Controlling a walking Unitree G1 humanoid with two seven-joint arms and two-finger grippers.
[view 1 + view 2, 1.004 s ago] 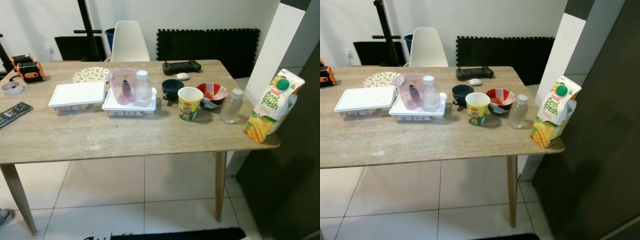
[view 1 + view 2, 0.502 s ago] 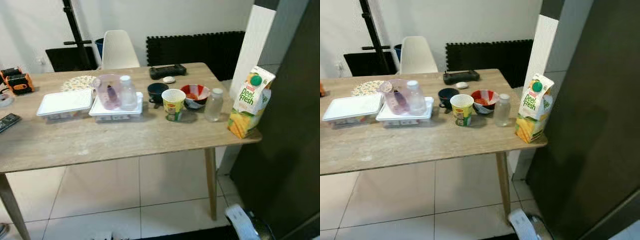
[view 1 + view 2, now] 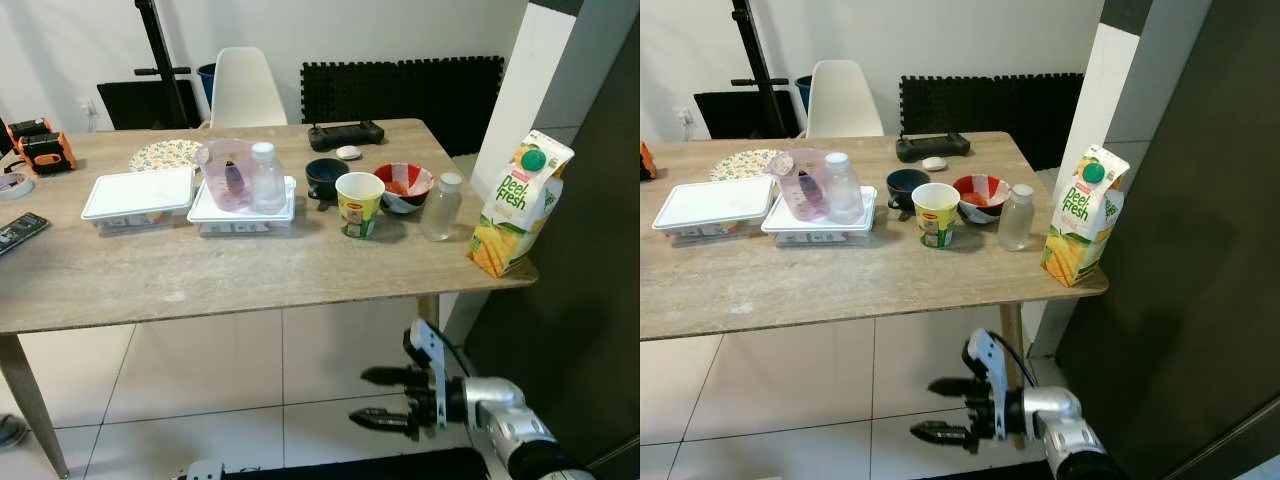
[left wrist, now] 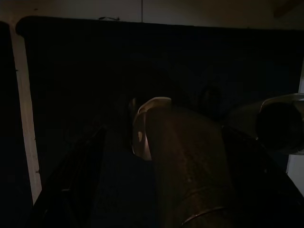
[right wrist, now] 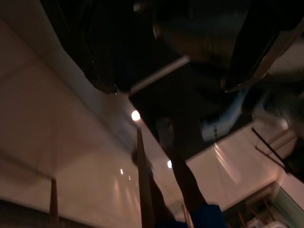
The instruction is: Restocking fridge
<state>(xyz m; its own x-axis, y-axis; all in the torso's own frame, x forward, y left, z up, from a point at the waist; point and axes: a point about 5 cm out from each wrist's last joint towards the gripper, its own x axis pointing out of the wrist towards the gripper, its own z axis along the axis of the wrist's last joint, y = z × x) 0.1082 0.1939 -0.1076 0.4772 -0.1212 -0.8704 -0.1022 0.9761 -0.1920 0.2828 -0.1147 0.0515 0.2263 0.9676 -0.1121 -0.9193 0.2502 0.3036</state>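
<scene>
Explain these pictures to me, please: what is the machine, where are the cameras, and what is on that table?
It is a walking humanoid robot restocking a fridge. The two bright pictures come from cameras on its head, looking down at a wooden table. On it stand a juice carton at the right corner, a small clear bottle, a yellow paper cup, a red bowl, a dark cup, a pink jug and two white lidded containers. Below the table edge, the right gripper is raised, fingers open, holding nothing. The two dark pictures come from wrist cameras; little can be made out there.
</scene>
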